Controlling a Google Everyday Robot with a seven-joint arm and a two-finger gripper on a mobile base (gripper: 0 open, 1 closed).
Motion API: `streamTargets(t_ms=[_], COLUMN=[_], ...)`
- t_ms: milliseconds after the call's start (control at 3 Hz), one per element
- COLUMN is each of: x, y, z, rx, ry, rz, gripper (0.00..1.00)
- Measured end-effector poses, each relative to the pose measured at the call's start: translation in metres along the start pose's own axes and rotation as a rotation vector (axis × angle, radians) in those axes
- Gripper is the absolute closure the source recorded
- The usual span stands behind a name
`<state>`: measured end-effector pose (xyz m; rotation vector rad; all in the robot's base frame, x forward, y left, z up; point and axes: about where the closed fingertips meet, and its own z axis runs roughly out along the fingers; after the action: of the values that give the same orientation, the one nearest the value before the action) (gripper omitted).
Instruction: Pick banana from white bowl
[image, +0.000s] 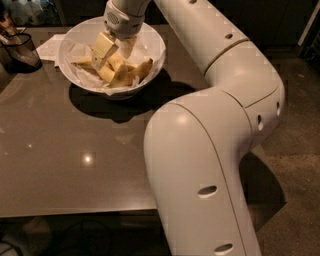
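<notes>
The white bowl (156, 44), lined with crinkled white paper, stands at the far side of the dark table (75, 150). Several yellow banana pieces (125, 74) lie in it. My gripper (114, 50) reaches down into the bowl from above, right over the bananas. Its fingers (102, 49) are spread apart, with the tips at the top of the banana pile. I cannot tell whether the tips touch a banana. My large white arm fills the right side of the view.
A dark mesh basket (21, 50) stands at the far left edge of the table. A white paper sheet (50, 46) lies between the basket and the bowl. The table's front edge runs across the lower left; floor shows at the right.
</notes>
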<state>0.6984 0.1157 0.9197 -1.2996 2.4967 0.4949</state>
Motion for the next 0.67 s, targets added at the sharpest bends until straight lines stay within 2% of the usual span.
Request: streamTargets(t_ms=[667], x=[0.0064], y=[-0.0085], z=[0.01], rx=[-0.022], ry=[0.005], rz=[0.043], gripper=[0.29])
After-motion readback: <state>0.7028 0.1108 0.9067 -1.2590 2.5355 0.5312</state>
